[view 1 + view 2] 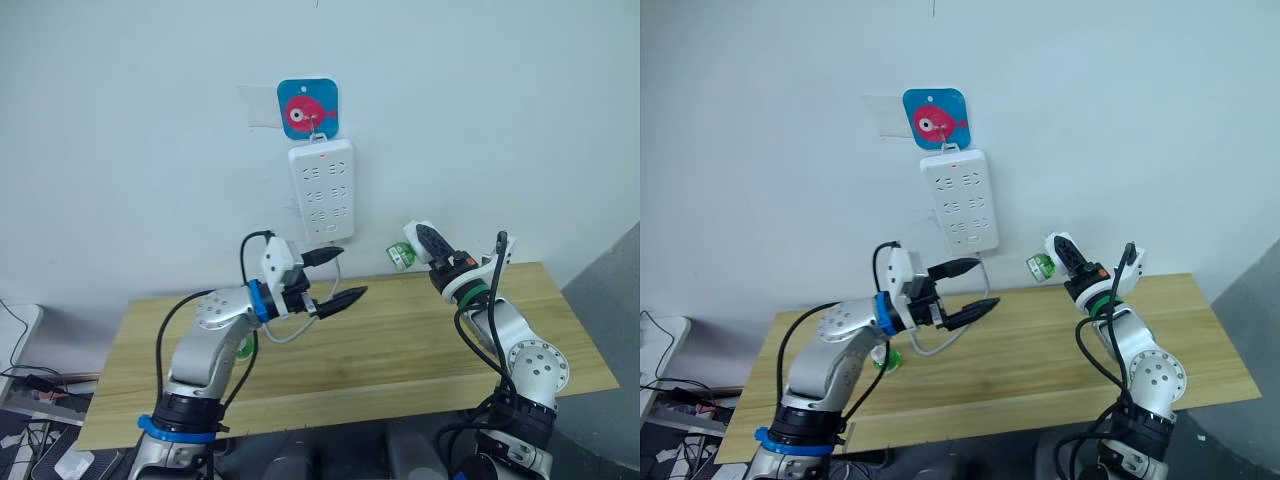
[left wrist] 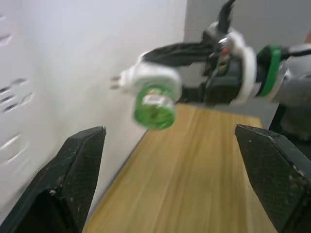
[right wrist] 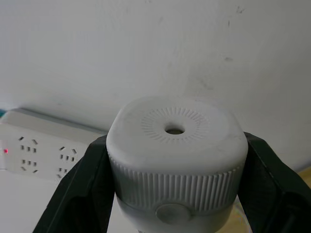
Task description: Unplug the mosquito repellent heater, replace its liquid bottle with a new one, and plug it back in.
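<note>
Table (image 1: 400, 345) below, strip (image 1: 322, 190) on the wall. My right hand (image 1: 420, 245) is clamped on the heater (image 2: 148, 80), held in the air beside the strip, green bottle (image 2: 154, 107) underneath; left hand (image 1: 330, 277) spread, empty. Light, rigid, smooth plastic, probably: grip the ribbed sides, clear of the prongs.

No readable text, brand or number anywhere; only a wordless pink fish picture on the blue square wall tag (image 1: 308, 108), up-left of the right gripper (image 1: 425, 243).
</note>
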Action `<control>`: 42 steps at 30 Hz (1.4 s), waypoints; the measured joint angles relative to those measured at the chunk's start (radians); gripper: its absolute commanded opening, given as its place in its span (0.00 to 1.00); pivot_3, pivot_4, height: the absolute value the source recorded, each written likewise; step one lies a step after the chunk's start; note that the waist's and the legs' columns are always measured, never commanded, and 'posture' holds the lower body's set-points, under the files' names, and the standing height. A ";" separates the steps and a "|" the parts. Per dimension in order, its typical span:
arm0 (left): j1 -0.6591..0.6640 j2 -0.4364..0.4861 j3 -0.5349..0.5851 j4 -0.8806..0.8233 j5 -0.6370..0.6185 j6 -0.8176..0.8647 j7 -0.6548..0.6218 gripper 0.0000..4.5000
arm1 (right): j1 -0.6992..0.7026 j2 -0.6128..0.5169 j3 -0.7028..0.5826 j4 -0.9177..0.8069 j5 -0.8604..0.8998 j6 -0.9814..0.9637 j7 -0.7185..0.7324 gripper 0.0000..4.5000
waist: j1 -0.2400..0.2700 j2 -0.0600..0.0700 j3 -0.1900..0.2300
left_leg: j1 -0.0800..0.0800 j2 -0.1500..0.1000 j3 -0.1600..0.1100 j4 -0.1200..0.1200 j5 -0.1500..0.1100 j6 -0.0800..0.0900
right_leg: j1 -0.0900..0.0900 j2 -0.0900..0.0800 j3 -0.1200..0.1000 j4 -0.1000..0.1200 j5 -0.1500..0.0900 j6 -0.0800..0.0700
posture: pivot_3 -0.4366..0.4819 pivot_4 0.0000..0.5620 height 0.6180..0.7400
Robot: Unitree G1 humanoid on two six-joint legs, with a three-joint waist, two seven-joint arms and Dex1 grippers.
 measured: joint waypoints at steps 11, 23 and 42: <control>-0.108 -0.147 -0.077 0.230 0.096 -0.191 0.123 0.99 | 0.025 -0.042 0.083 -0.002 0.187 -0.006 -0.095 0.65 | 0.002 -0.002 0.001 | 0.000 0.002 0.005 0.001 0.000 0.001 | 0.000 0.003 0.003 -0.001 0.000 0.001 | 0.28 0.24 1.00; -0.146 -0.168 -0.077 0.335 0.106 -0.273 0.142 0.99 | 0.057 -0.095 0.153 -0.022 0.264 -0.065 -0.114 0.65 | 0.002 -0.002 0.001 | 0.000 0.012 0.015 0.001 -0.003 0.004 | -0.001 0.012 0.004 -0.002 0.001 0.000 | 0.26 0.23 1.00; -0.151 -0.185 -0.098 0.347 0.104 -0.285 0.126 0.48 | 0.080 -0.143 0.212 -0.024 0.303 -0.136 -0.124 0.65 | 0.000 -0.002 0.001 | 0.001 0.012 0.016 0.002 -0.003 0.004 | -0.001 0.013 0.005 -0.002 0.001 0.000 | 0.27 0.22 1.00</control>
